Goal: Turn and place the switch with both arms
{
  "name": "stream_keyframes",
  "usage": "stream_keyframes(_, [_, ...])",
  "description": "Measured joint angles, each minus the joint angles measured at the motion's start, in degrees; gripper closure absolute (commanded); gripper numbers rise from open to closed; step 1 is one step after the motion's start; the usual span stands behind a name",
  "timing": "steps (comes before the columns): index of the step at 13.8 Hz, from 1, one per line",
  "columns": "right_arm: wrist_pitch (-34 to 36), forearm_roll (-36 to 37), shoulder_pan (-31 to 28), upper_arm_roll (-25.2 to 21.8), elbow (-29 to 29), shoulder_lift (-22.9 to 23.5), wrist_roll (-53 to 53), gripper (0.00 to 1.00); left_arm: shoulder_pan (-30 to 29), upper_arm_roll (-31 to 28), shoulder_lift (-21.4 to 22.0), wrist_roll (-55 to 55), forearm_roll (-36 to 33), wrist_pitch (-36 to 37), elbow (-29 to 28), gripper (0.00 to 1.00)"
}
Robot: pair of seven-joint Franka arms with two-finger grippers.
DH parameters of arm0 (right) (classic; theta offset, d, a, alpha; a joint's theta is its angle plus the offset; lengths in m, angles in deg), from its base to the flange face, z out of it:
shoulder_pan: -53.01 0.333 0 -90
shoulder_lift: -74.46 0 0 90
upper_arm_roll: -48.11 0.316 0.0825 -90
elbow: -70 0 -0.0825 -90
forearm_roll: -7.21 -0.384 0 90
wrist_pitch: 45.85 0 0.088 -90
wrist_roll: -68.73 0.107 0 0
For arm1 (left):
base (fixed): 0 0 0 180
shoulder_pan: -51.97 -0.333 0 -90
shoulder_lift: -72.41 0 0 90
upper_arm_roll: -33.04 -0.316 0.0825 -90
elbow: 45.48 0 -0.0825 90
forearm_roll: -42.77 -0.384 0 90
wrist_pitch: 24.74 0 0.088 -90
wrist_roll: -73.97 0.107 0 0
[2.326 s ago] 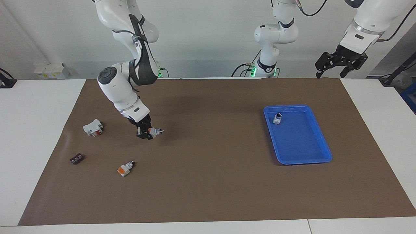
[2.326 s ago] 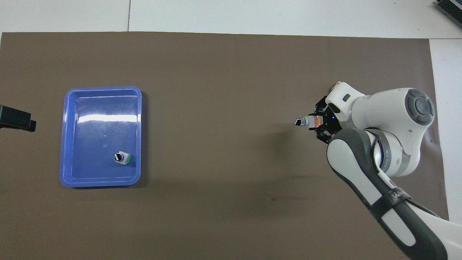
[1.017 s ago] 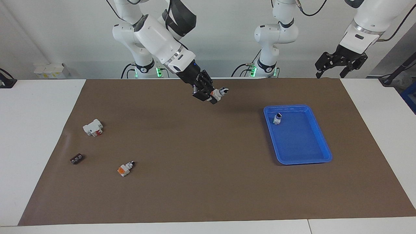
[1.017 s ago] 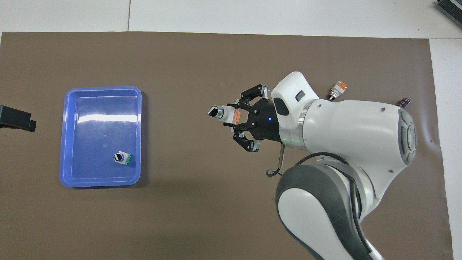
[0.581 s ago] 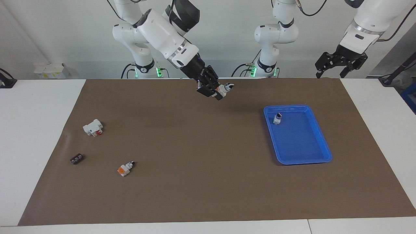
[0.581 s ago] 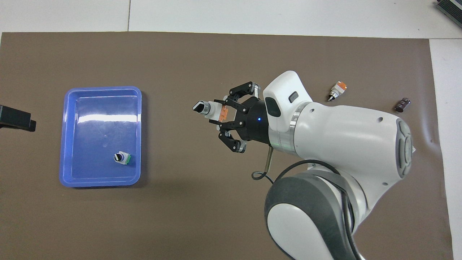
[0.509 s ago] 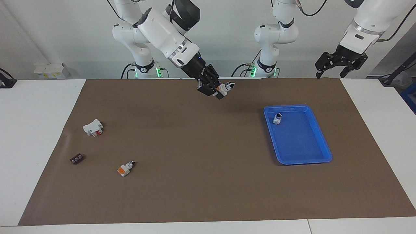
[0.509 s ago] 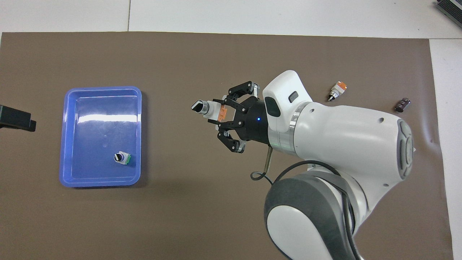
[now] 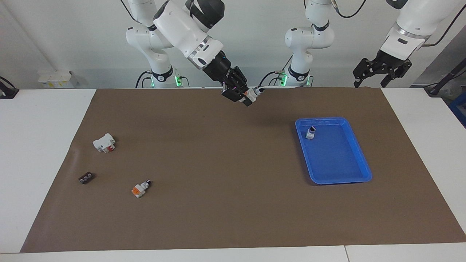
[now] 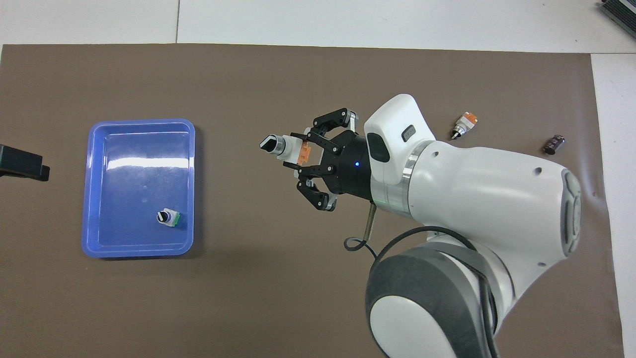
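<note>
My right gripper [image 9: 244, 98] is shut on a switch [image 9: 254, 93], gripping its orange block, and holds it high over the middle of the brown mat. The black knob points toward the left arm's end of the table. In the overhead view the gripper [image 10: 304, 154] and the held switch [image 10: 285, 147] show between the tray and the arm. A second switch [image 9: 140, 188] with an orange block lies on the mat toward the right arm's end, also seen from overhead [image 10: 463, 124]. My left gripper [image 9: 380, 74] waits raised and open over the middle of the mat's edge at the left arm's end.
A blue tray [image 9: 338, 160] lies toward the left arm's end [image 10: 139, 149] and holds a switch with a green block [image 9: 310, 132] [image 10: 168, 218]. A larger white block with a red part [image 9: 104, 142] and a small black piece [image 9: 86, 178] [image 10: 554, 144] lie toward the right arm's end.
My right gripper has carried the switch up from the right arm's end of the mat to over its middle, and now holds still. The left arm has not moved.
</note>
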Motion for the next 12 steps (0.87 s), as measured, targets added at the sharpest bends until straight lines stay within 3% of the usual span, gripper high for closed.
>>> stream_keyframes(12, [0.0,0.0,0.0,0.0,-0.8,0.0,1.1,1.0,0.0,0.0,0.0,0.0,0.0,0.0,0.0,0.0])
